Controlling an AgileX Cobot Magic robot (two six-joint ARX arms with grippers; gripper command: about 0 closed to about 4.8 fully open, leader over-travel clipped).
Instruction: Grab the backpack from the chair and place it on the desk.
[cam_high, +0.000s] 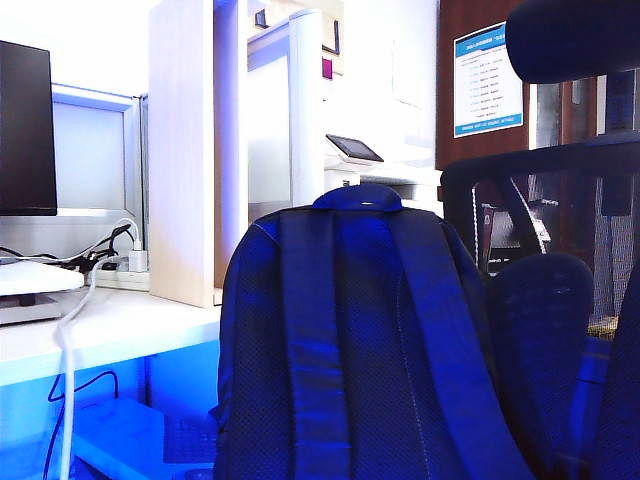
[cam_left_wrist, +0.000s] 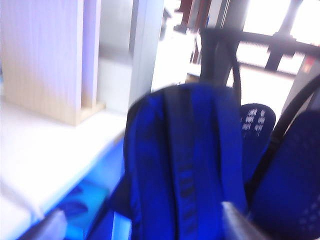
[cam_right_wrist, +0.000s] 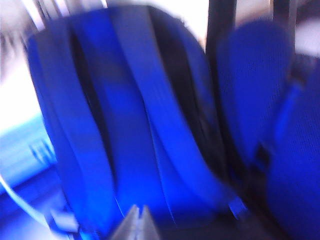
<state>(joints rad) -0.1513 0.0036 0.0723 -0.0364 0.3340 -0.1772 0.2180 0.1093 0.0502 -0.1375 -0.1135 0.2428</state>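
Observation:
The dark blue backpack (cam_high: 360, 340) stands upright, its back panel and two wide shoulder straps facing the exterior view and its grab handle (cam_high: 357, 197) on top. Its base is cut off below the frame. The chair (cam_high: 545, 310) rises right beside and behind it, headrest (cam_high: 570, 40) above. The white desk (cam_high: 120, 325) lies to the left. Neither gripper shows in the exterior view. My left gripper (cam_left_wrist: 142, 227) is open, fingers wide apart, short of the backpack (cam_left_wrist: 185, 160). My right gripper (cam_right_wrist: 137, 215) is shut and empty, short of the backpack's (cam_right_wrist: 130, 110) straps.
A pale wood divider (cam_high: 182, 150) and a white post (cam_high: 305, 100) stand on the desk. A dark monitor (cam_high: 25, 130) and a power strip (cam_high: 120, 270) with cables sit at its left. A printer (cam_high: 365, 160) is behind the backpack. Both wrist views are blurred.

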